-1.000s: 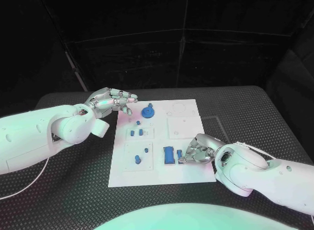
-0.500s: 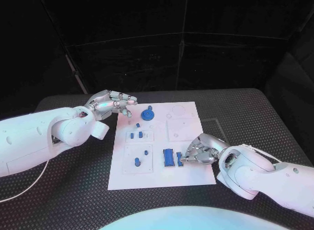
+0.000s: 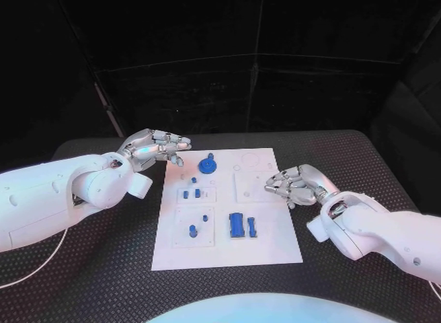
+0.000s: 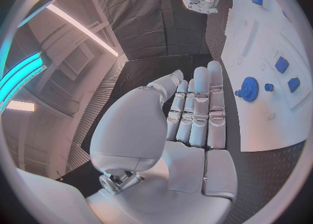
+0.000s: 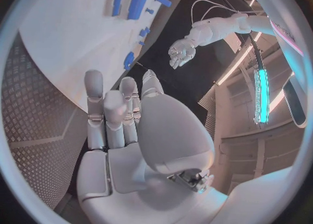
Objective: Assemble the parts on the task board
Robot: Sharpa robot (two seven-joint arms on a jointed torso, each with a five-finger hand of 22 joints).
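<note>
Task board [image 3: 269, 232], head view: white plate at frame centre on the black table [image 3: 366, 155], dark mat free along every edge. Eight blue parts lie on it: a round piece [image 3: 209, 162] at top, two long bars [image 3: 237, 224] lower centre, five small pieces [image 3: 193, 231]. Left hand [image 3: 161, 145], fingers curled and empty, hangs off the board's upper-left corner; right hand [image 3: 293, 184], curled and empty, at its right edge. Left wrist view: left hand [image 4: 189, 125] fingers straight and together, holding nothing, beside the board [image 4: 261, 94]. Right wrist view: right hand [image 5: 130, 130] empty beside the board [image 5: 72, 36].

Dim room w/ dark backdrop, cool bluish light overhead, cyan strip lamps glaring, fisheye edges bent.
</note>
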